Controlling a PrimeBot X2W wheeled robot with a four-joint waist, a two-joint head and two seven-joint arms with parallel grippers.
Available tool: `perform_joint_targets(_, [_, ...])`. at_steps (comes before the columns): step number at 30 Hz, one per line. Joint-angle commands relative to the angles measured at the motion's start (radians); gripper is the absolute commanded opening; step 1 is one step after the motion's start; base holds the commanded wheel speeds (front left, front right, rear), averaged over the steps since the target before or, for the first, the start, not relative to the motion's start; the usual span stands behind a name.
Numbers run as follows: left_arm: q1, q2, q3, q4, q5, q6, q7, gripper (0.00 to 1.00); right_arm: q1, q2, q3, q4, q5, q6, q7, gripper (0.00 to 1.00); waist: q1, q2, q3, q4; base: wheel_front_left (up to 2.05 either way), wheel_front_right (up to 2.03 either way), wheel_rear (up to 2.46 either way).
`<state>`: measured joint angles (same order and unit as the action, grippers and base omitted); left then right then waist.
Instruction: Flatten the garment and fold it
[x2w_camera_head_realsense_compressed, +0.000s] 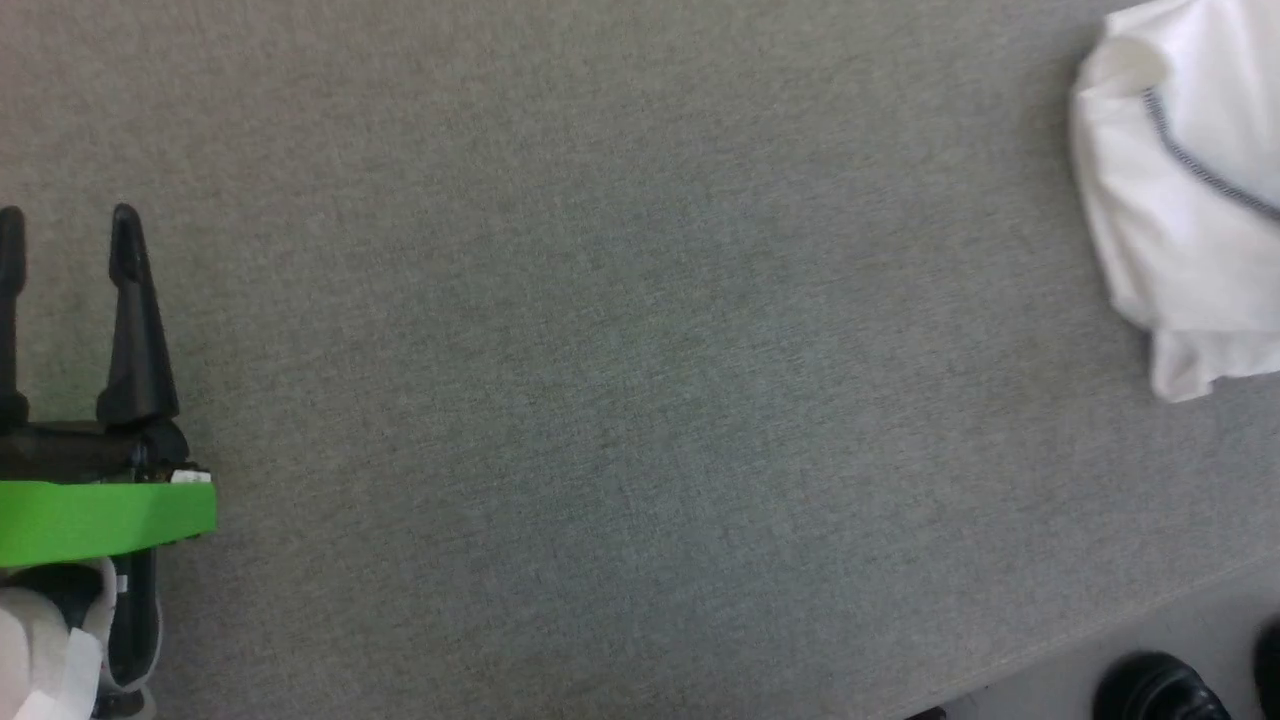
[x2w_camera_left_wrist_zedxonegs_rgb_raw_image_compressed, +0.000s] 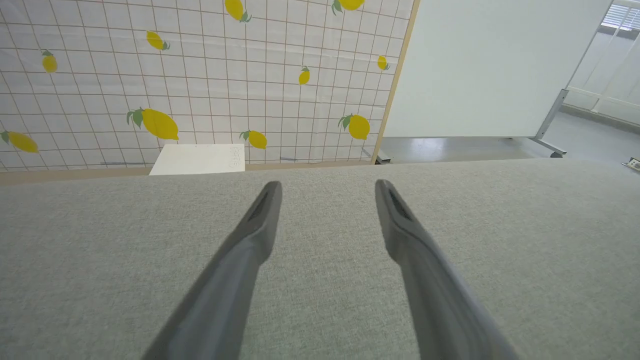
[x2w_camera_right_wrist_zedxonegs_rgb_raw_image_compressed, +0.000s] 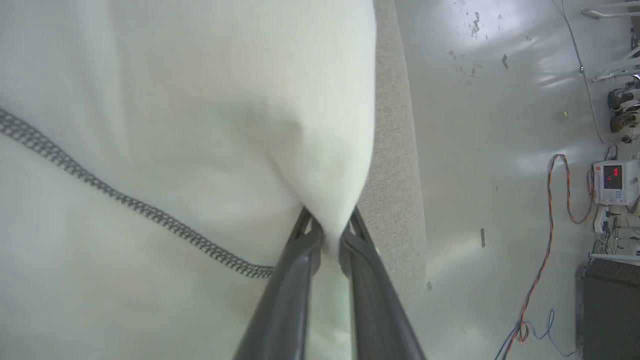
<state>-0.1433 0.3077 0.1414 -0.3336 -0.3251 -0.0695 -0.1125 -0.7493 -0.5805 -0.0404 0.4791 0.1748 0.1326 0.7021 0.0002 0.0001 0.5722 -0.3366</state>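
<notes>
While right gripper (x2w_camera_right_wrist_zedxonegs_rgb_raw_image_compressed: 330, 222) pinches garment (x2w_camera_right_wrist_zedxonegs_rgb_raw_image_compressed: 150, 125), box (x2w_camera_left_wrist_zedxonegs_rgb_raw_image_compressed: 197, 160) writing unreadable

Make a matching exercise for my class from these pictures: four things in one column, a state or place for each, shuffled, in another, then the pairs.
1 left claw
2 right claw
3 garment
4 white box

A shut, pinching cloth
B before the lemon-patterned wall
C open above the grey table
D bunched, at the right of the head view

Pairs: 1-C, 2-A, 3-D, 4-B
</notes>
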Motion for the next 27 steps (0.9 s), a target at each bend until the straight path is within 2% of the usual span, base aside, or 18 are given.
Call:
perform_joint_targets(1, [0.004, 0.012, 0.005, -0.011, 0.008, 0.003, 0.006, 1.00, -0.023, -0.005, -0.033, 0.006, -0.027, -0.002, -0.013, 0.00, -0.0002, -0.0001, 0.101, 0.029, 0.00, 0.00, 0.00])
perform_joint_targets(4, [-0.002, 0.022, 0.009, -0.028, 0.006, 0.004, 0.016, 1.00, -0.037, 0.008, -0.139, 0.019, -0.085, -0.002, -0.013, 0.00, -0.0002, -0.0001, 0.119, 0.043, 0.00, 0.00, 0.00])
perform_joint_targets(8, [0.000, 0.031, 0.010, -0.040, 0.008, 0.006, 0.026, 1.00, -0.042, 0.029, -0.229, 0.023, -0.172, -0.002, -0.008, 0.00, -0.0002, -0.0001, 0.122, 0.053, 0.00, 0.00, 0.00])
perform_joint_targets(9, [0.001, 0.032, 0.009, -0.041, 0.009, 0.006, 0.028, 1.00, -0.045, 0.038, -0.253, 0.021, -0.183, -0.002, -0.015, 0.26, -0.0002, -0.0001, 0.122, 0.054, 0.00, 0.00, 0.00])
perform_joint_targets(10, [0.003, 0.033, 0.008, -0.042, 0.009, 0.007, 0.029, 1.00, -0.045, 0.044, -0.269, 0.021, -0.207, -0.002, -0.019, 0.81, -0.0002, -0.0001, 0.120, 0.055, 0.00, 0.00, 0.00])
perform_joint_targets(11, [0.005, 0.033, 0.008, -0.041, 0.009, 0.008, 0.029, 1.00, -0.043, 0.047, -0.274, 0.023, -0.225, -0.002, -0.017, 1.00, -0.0002, -0.0001, 0.117, 0.055, 0.00, 0.00, 0.00])
perform_joint_targets(16, [0.016, 0.021, 0.001, -0.018, 0.008, 0.015, 0.017, 1.00, -0.052, 0.074, -0.341, 0.019, -0.283, -0.002, -0.033, 1.00, -0.0002, -0.0001, 0.062, 0.053, 0.00, 0.00, 0.00])
perform_joint_targets(19, [0.026, 0.004, -0.002, 0.014, 0.004, 0.021, -0.012, 1.00, -0.057, 0.078, -0.320, -0.027, -0.288, -0.002, -0.105, 1.00, -0.0002, -0.0001, -0.011, 0.059, 0.00, 0.00, 0.00])
perform_joint_targets(24, [0.051, -0.037, -0.009, 0.081, -0.006, 0.037, -0.059, 1.00, -0.060, 0.139, -0.265, -0.129, -0.207, -0.002, -0.250, 1.00, -0.0002, -0.0001, -0.161, 0.080, 0.00, 0.00, 0.00])
perform_joint_targets(27, [0.065, -0.066, -0.023, 0.122, -0.008, 0.050, -0.072, 1.00, -0.048, 0.204, -0.250, -0.204, -0.110, -0.002, -0.335, 1.00, -0.0002, -0.0001, -0.252, 0.113, 0.00, 0.00, 0.00])
